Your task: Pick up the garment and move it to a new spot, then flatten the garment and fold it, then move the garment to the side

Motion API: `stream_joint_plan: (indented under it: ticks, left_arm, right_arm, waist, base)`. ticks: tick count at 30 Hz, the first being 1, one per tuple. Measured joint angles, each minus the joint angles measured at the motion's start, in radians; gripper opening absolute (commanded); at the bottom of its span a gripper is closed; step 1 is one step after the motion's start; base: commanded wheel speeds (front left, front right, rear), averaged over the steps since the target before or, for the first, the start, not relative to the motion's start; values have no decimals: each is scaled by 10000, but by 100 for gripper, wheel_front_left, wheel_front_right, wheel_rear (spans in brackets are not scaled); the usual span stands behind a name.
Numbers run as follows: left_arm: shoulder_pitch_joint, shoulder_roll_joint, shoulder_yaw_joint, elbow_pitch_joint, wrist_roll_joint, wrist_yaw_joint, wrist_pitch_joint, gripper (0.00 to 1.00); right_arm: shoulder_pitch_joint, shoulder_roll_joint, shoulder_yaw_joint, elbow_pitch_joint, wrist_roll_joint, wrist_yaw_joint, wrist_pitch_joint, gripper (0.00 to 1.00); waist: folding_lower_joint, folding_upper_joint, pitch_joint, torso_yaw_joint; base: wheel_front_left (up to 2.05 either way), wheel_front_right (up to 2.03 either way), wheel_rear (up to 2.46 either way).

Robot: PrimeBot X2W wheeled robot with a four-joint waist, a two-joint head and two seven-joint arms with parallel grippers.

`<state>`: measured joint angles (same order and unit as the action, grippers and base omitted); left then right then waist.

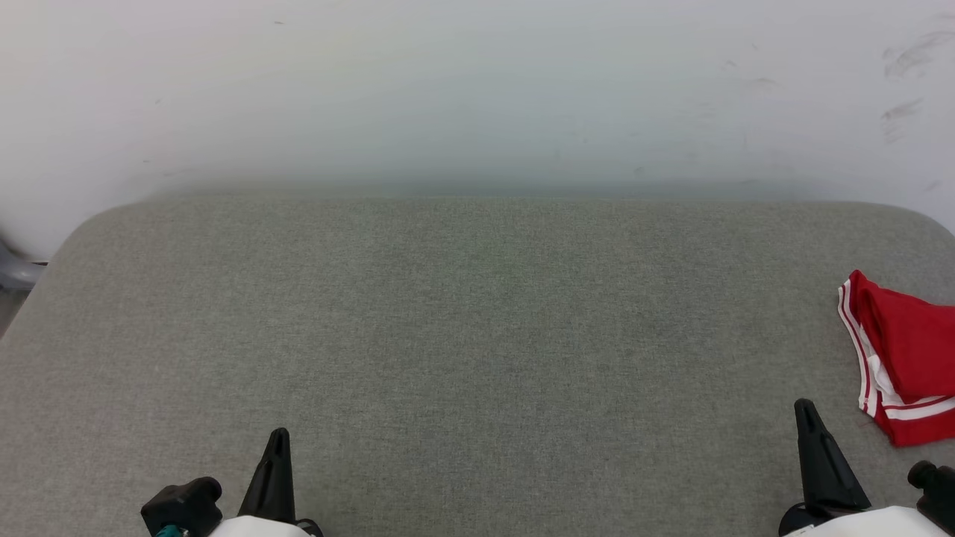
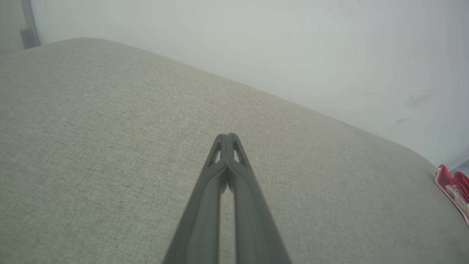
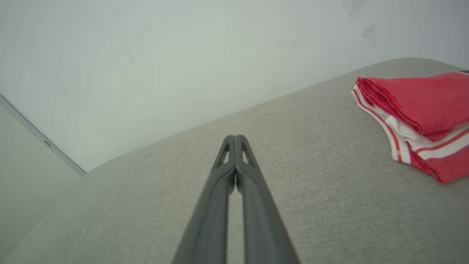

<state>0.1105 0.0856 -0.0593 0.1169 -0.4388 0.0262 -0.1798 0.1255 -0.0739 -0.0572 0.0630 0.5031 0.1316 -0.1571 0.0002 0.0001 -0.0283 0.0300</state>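
The garment (image 1: 906,358) lies folded in a compact red stack with white striped trim at the right edge of the grey fabric surface; its print is hidden. In the right wrist view the garment (image 3: 417,117) sits to the upper right, and in the left wrist view a sliver of the garment (image 2: 454,189) shows at the far right. My left gripper (image 1: 279,436) hovers above the surface at the near left, shut and holding nothing, its tips (image 2: 227,136) pressed together. My right gripper (image 1: 804,409) stands just left of the garment, apart from it, shut and holding nothing, tips (image 3: 235,138) together.
The grey upholstered surface (image 1: 462,335) has rounded far corners and meets a pale wall (image 1: 477,89) behind. A grey object (image 1: 15,272) stands past the far left corner.
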Motion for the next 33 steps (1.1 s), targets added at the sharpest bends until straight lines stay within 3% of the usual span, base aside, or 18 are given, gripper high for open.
stream_joint_plan:
  ticks: [33]
  left_arm:
    - [-851, -13, 564, 523, -5026, -629, 1085, 0]
  right_arm:
    - [-908, -10, -67, 750, 4744, -4, 995, 0]
  waist:
    - [0, 0, 97, -93]
  base:
    - [0, 0, 0]
